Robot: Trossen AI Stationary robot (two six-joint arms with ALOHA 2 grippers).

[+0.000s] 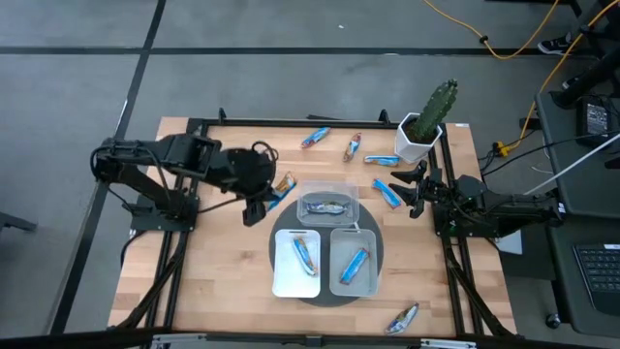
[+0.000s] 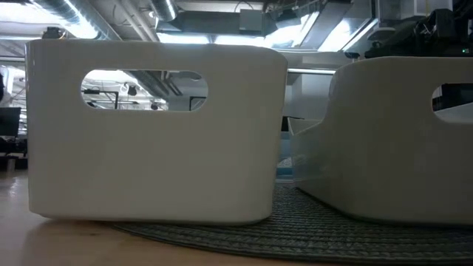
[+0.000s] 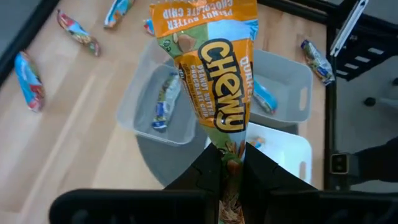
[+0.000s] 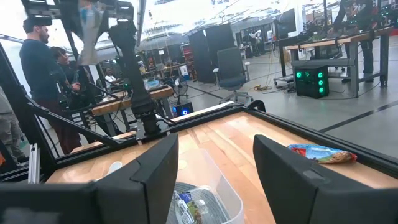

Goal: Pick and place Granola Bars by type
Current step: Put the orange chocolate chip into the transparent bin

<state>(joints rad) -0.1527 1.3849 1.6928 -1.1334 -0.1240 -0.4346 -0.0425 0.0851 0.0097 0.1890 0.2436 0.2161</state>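
Note:
My left gripper (image 1: 262, 201) hovers left of the clear tray (image 1: 345, 189), shut on an orange-and-blue granola bar (image 3: 214, 68). Inside the clear tray lies a silver bar (image 1: 326, 206). A blue bar (image 1: 305, 252) sits in the white tray (image 1: 283, 276), another (image 1: 354, 263) in the grey tray (image 1: 368, 282). Loose bars lie on the table at its far side (image 1: 315, 138), (image 1: 353, 147), (image 1: 383, 160), beside my right gripper (image 1: 387, 193) and at the near edge (image 1: 403, 317). My right gripper (image 1: 417, 189) waits open at the right. My left gripper pinches the orange bar by one wrapper end (image 3: 231, 163) between its two fingers (image 3: 264, 171), coming from above and pointing down. The bar hangs below the fingers along their line, lifted clear of the table over the clear tray's left side.
The three trays stand on a round grey mat (image 1: 281, 228). A cactus in a white pot (image 1: 426, 126) stands at the far right corner. In the low view the white tray (image 2: 155, 133) and the grey tray (image 2: 392, 140) fill the foreground. People stand beyond the table (image 4: 37, 68).

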